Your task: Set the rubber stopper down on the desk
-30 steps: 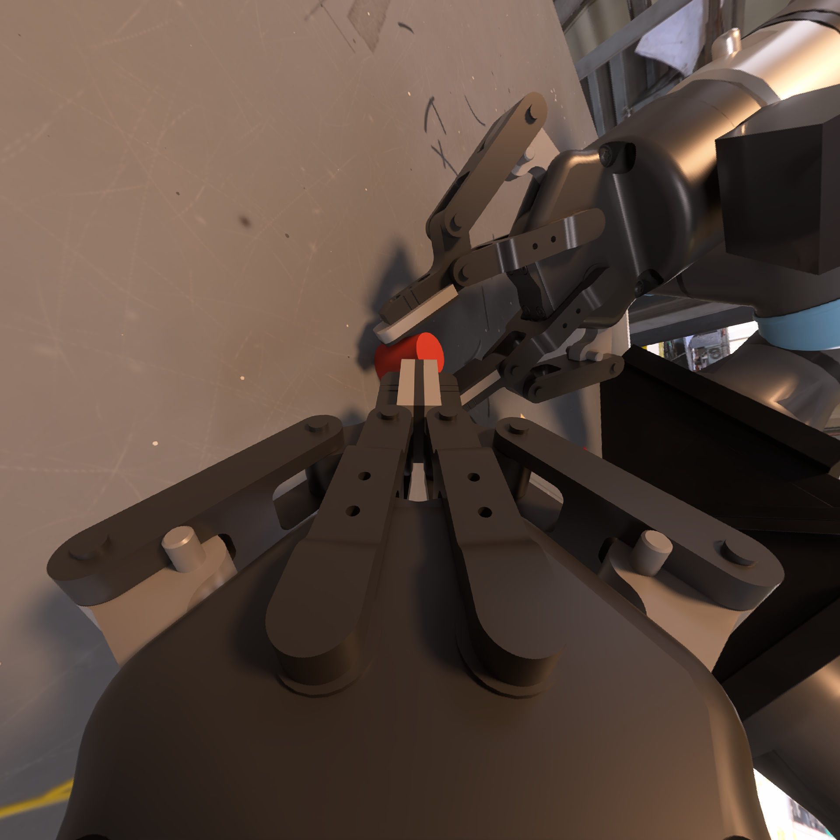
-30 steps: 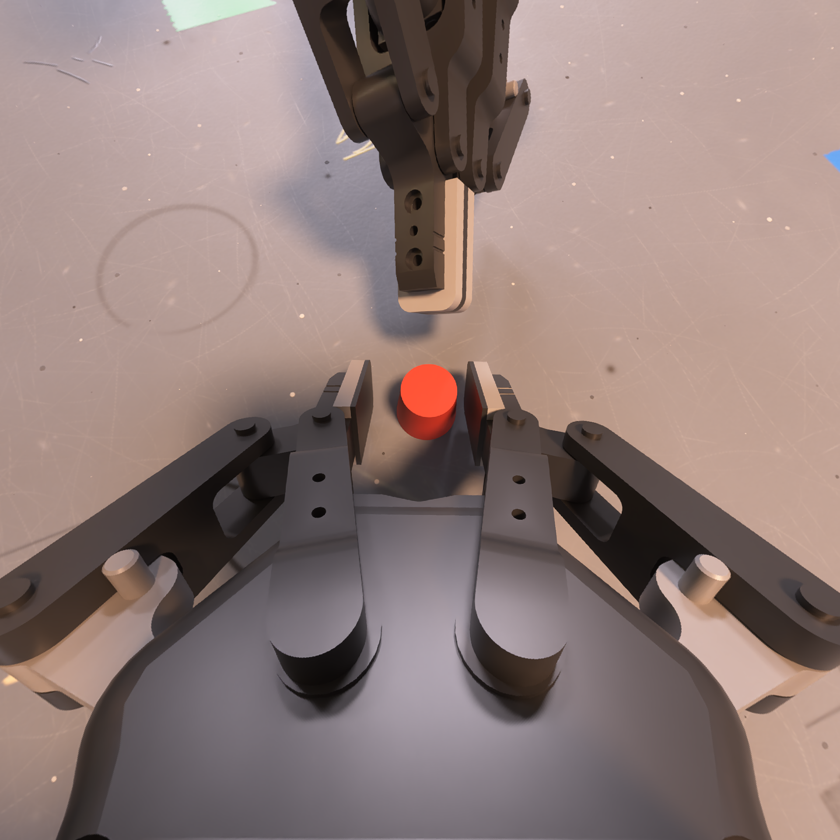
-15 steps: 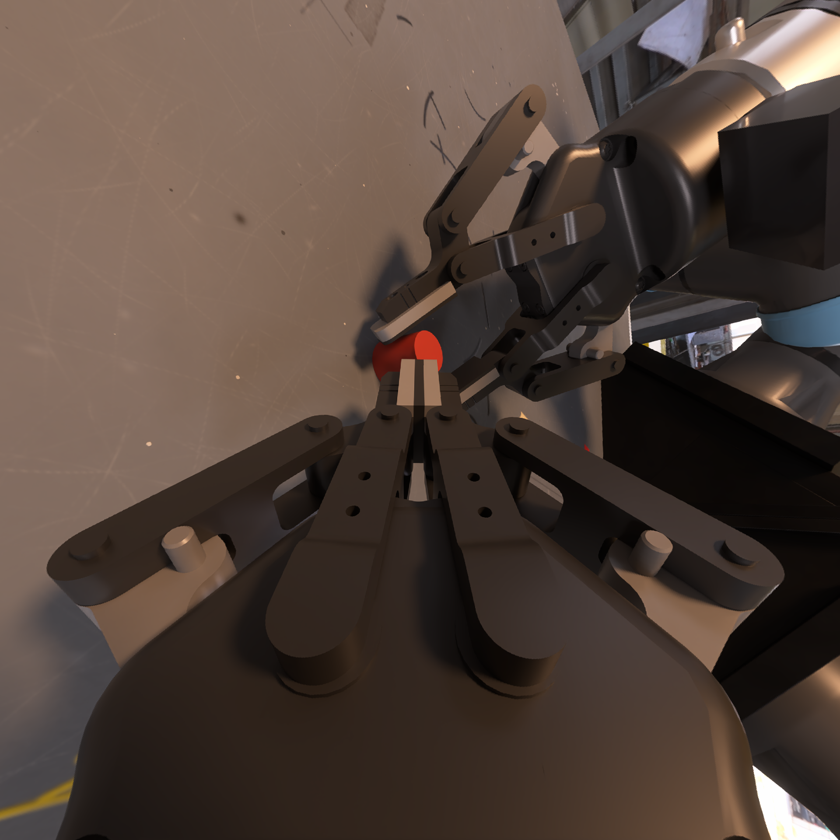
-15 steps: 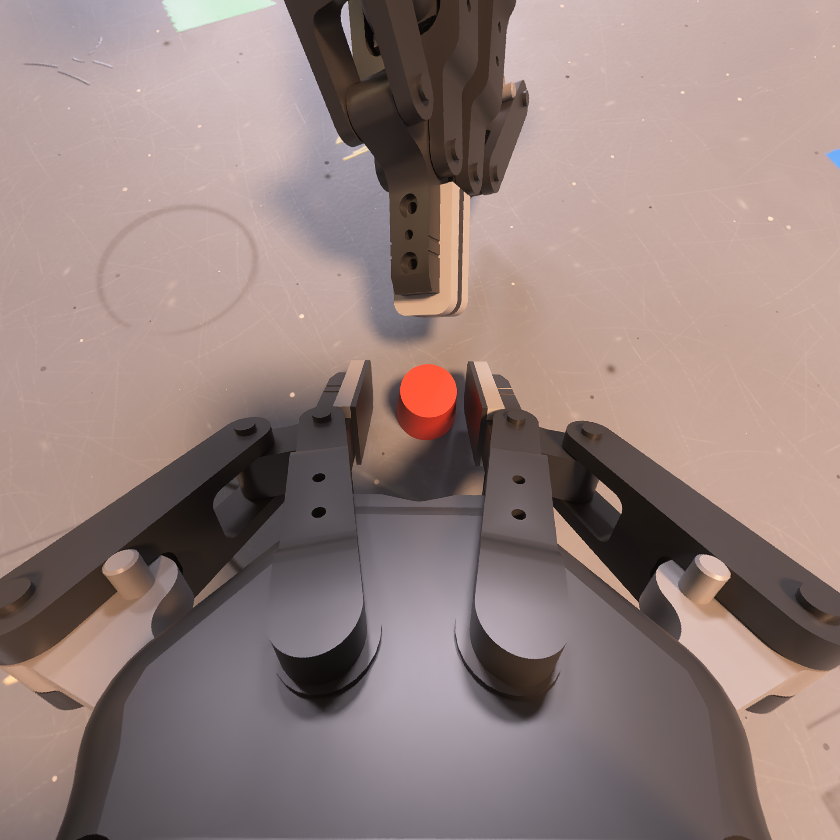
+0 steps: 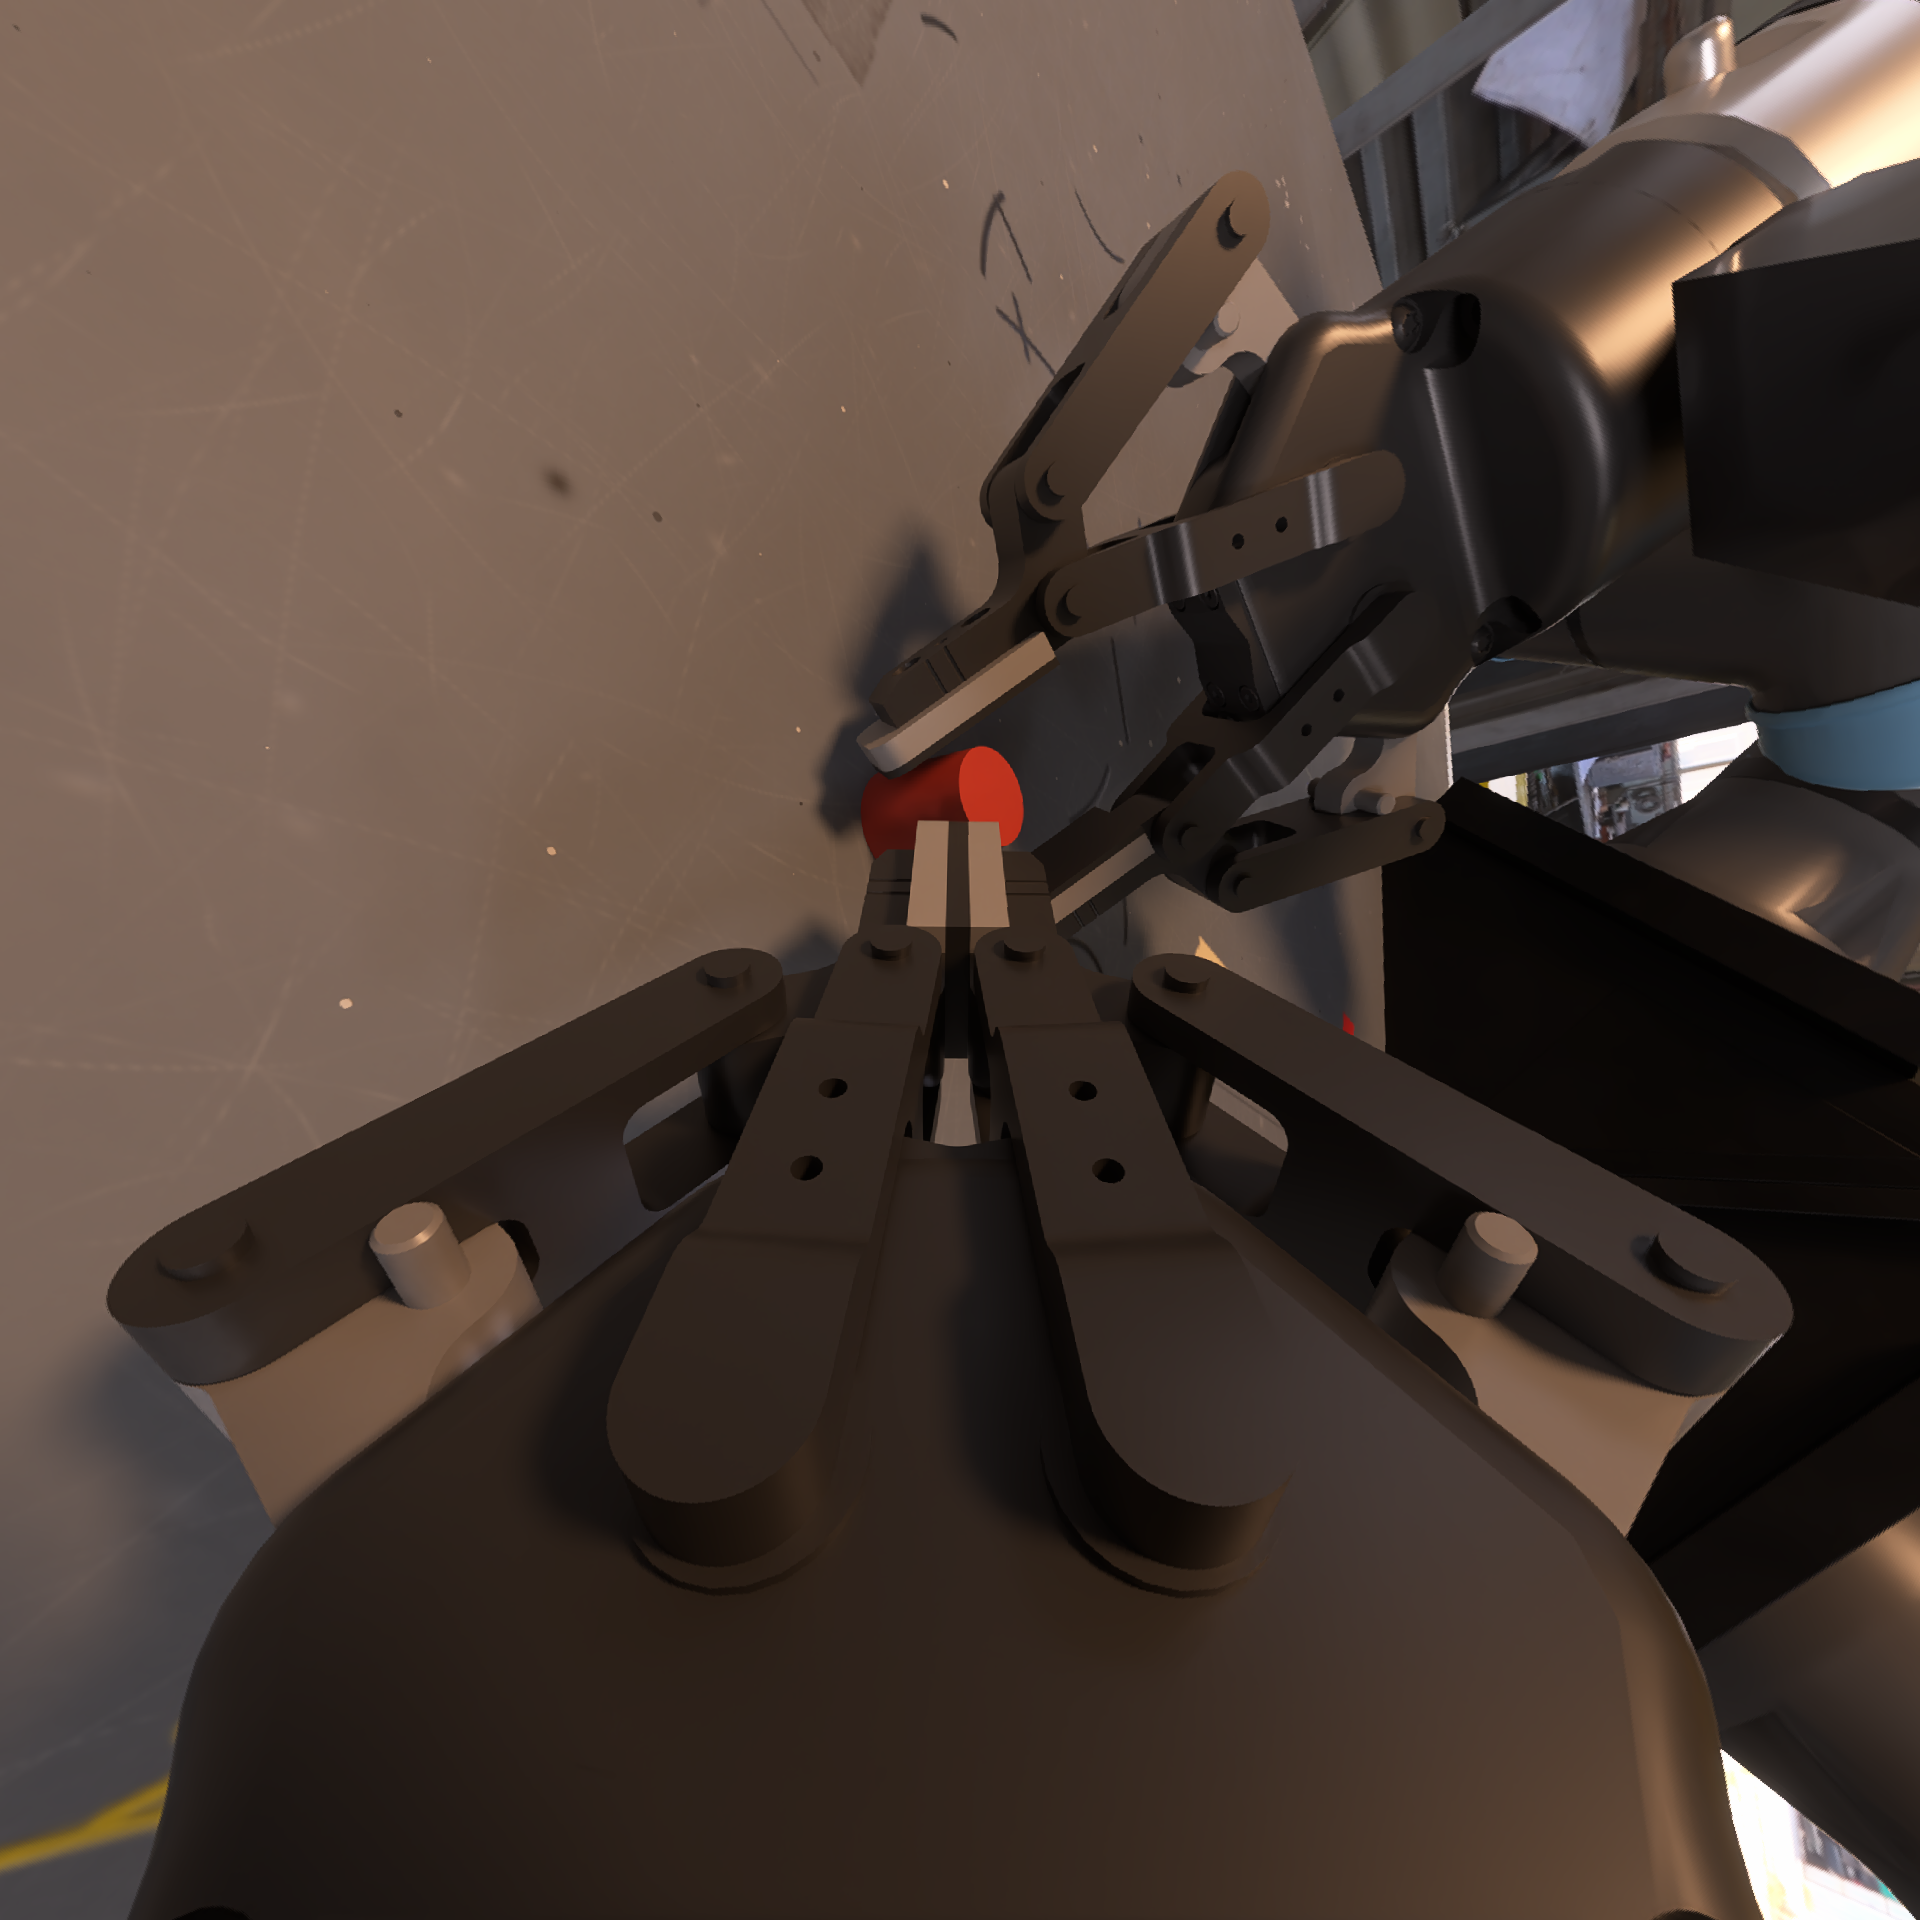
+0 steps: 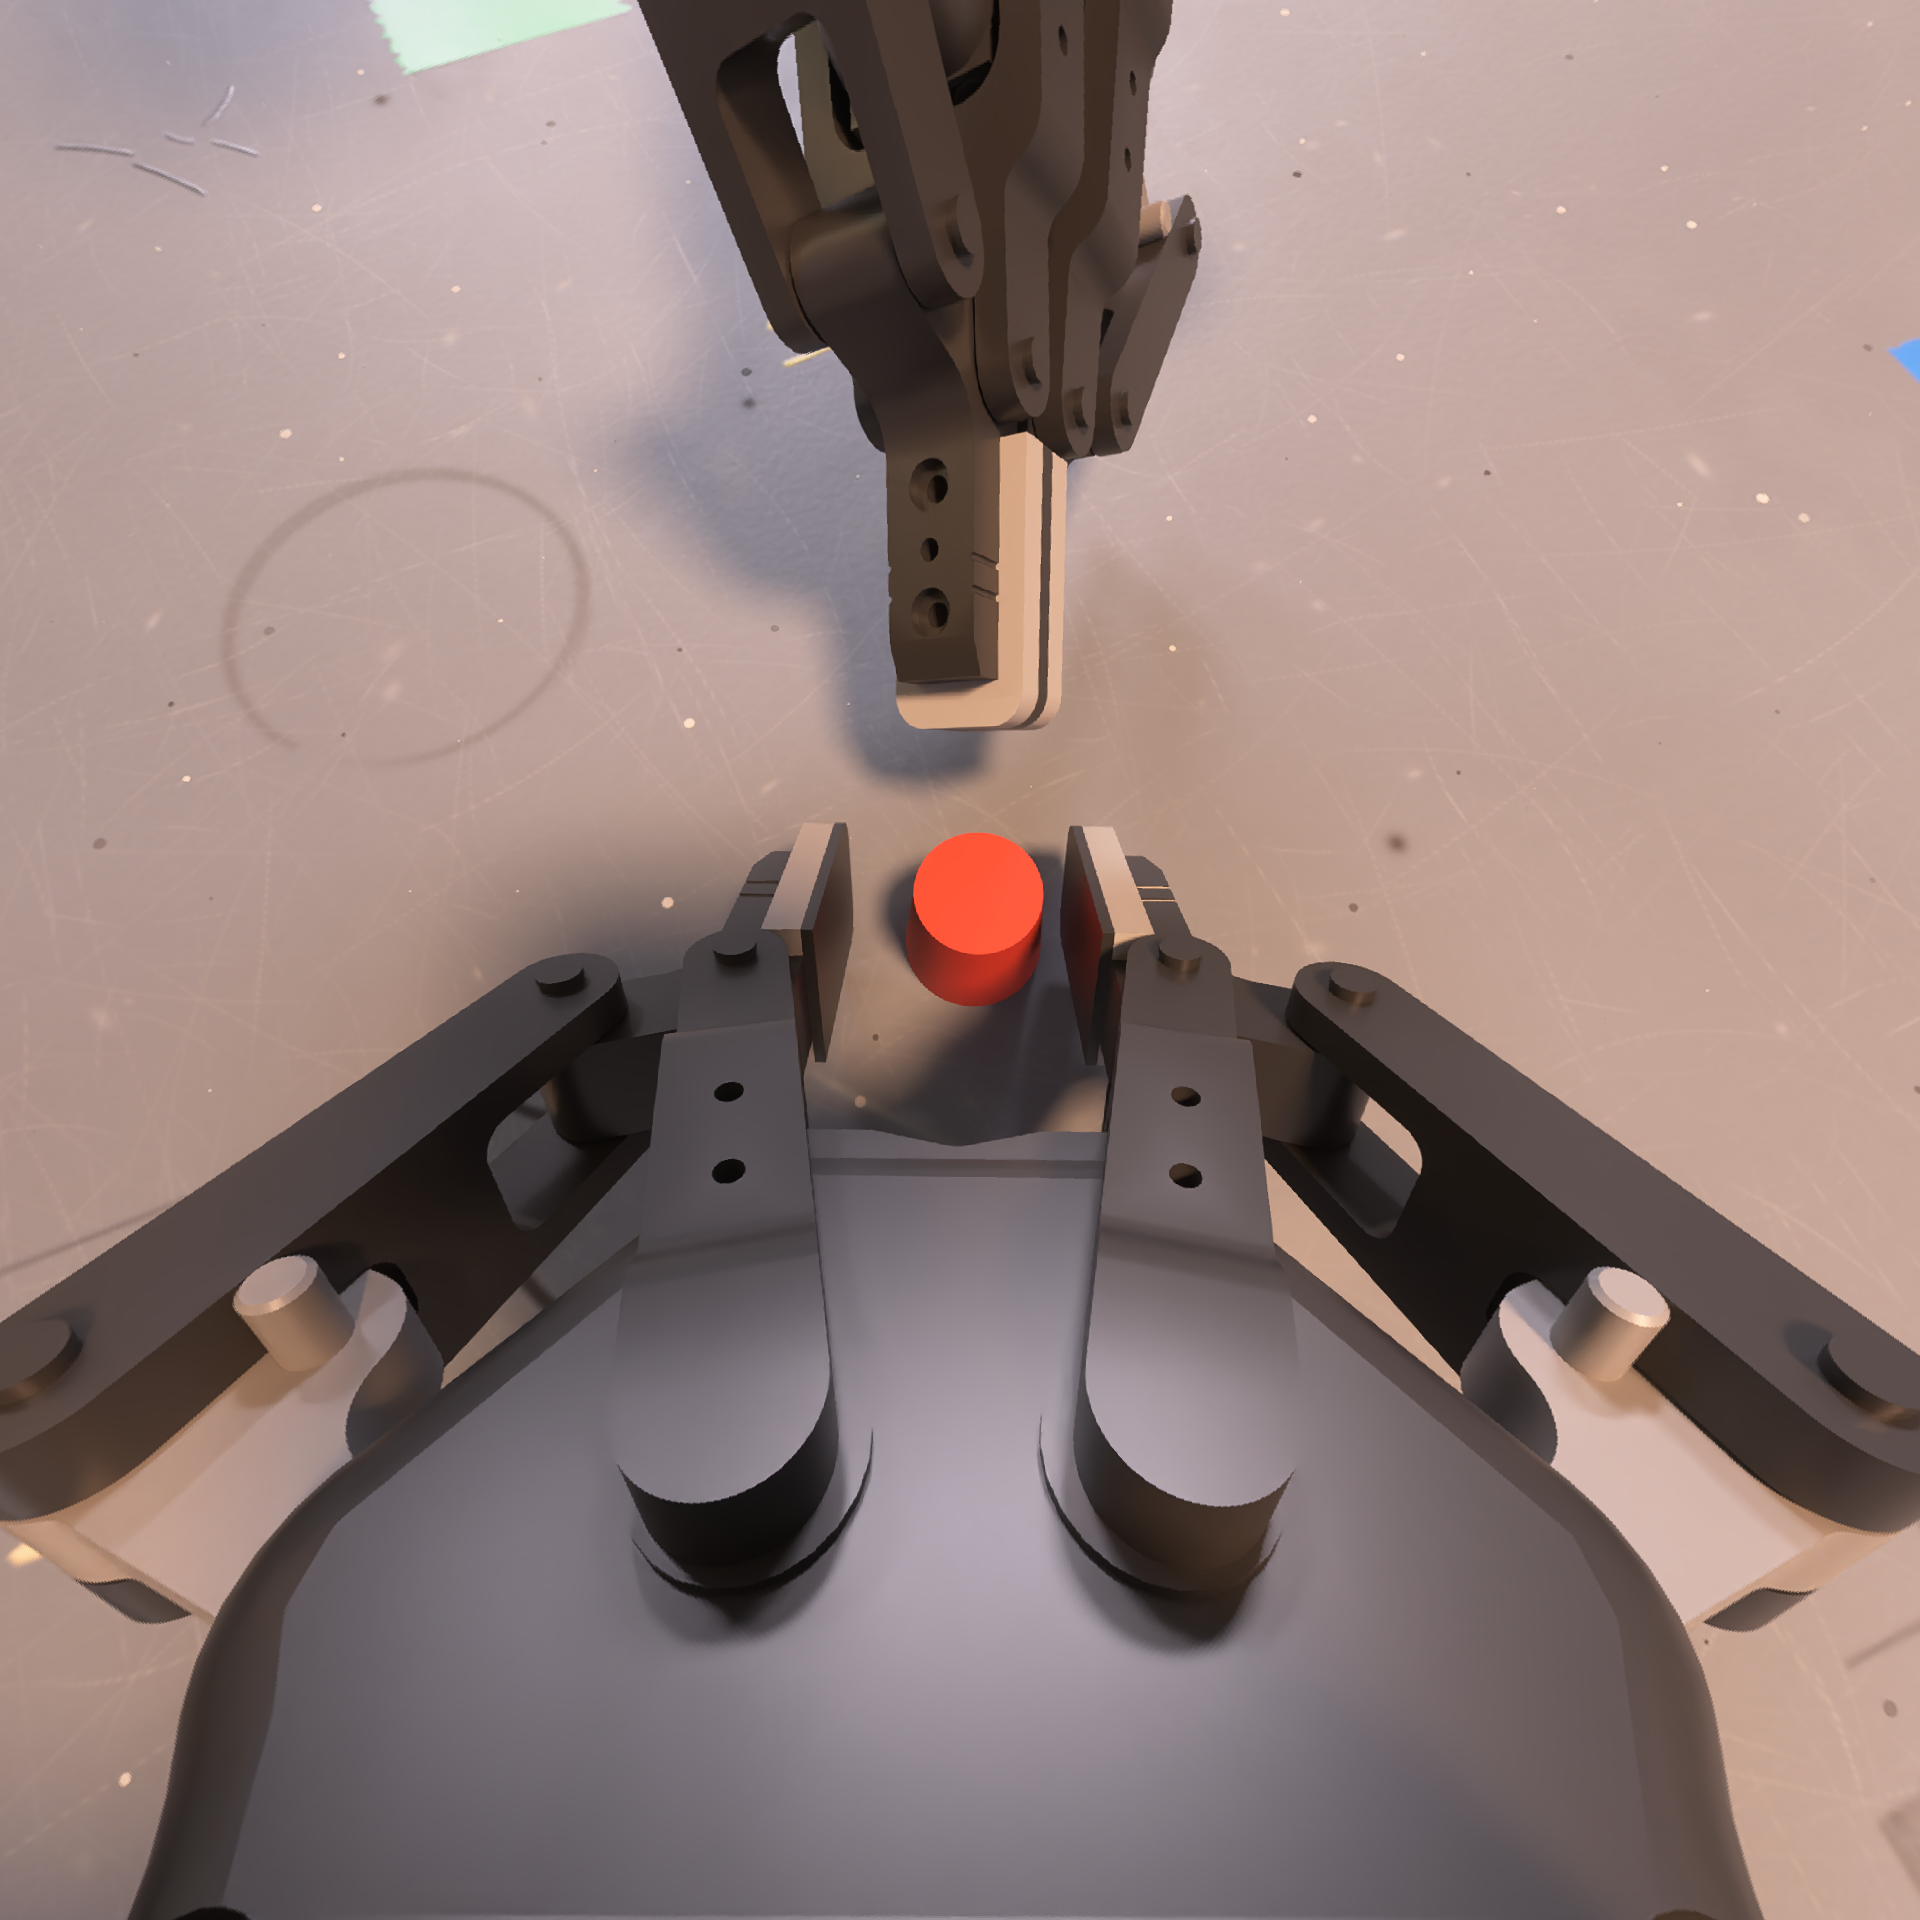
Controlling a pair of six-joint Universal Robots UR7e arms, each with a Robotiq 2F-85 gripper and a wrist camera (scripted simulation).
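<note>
Red rubber stopper [image 6: 975, 914] was seen upright on desk [image 6: 1507, 727], wide face up, between pads of right gripper [image 6: 956, 914]. Jaws were parted, gap seen on both sides, nothing held. Left gripper [image 6: 982, 717] was pressed fully closed, empty, just beyond stopper. Risk judged: stopper could be clipped and tipped or rolled if right fingers were withdrawn off-axis, or left gripper dropped.

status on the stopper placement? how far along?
Looks nearly done: the red rubber stopper stands upright on the desk. The right gripper is open, pads either side with gaps showing. The left gripper is shut and empty nearby. Left: back the right gripper away.
</note>
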